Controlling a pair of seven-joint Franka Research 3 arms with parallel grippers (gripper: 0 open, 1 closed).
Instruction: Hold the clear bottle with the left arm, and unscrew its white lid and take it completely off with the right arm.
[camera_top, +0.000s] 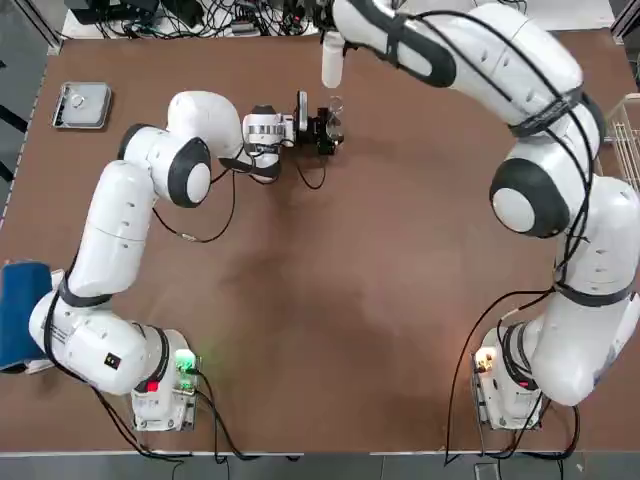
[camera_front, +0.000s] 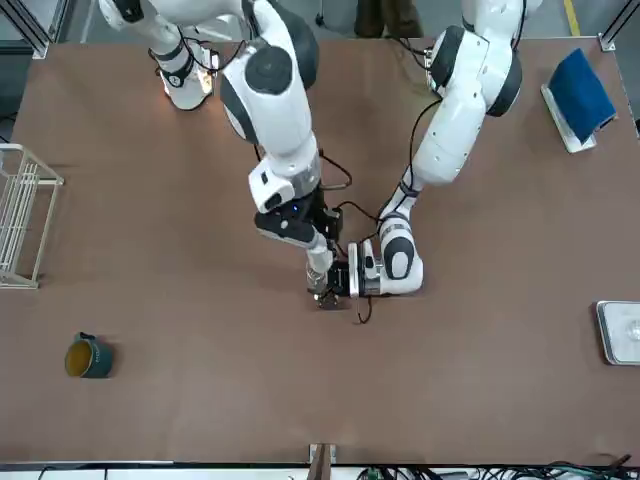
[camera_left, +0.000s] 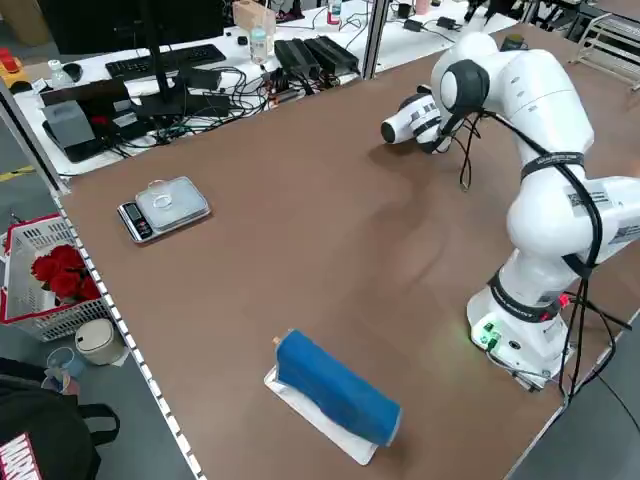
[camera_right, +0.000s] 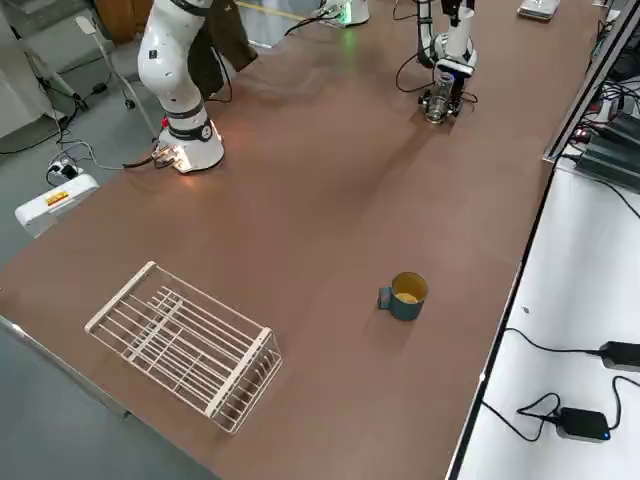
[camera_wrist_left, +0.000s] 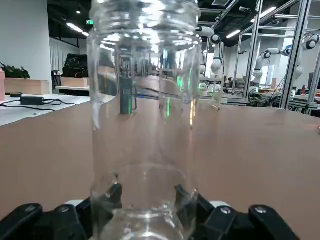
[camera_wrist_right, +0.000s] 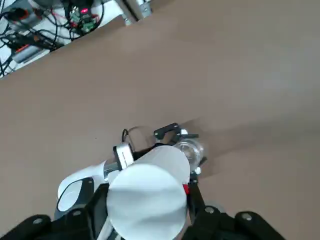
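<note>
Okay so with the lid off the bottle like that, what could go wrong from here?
The white lid is only pinched between the right hand's two fingers, so it might slip and drop. It also hangs close by the open bottle, so a careless swing could knock the glass. And the left hand squeezing harder might crack it.

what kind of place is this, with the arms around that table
Probably a robotics lab: two white jointed arms mounted at a brown table, a bench with tangled cables and a keyboard, and, farther off in the left wrist view, more robot arms among metal frames.
</note>
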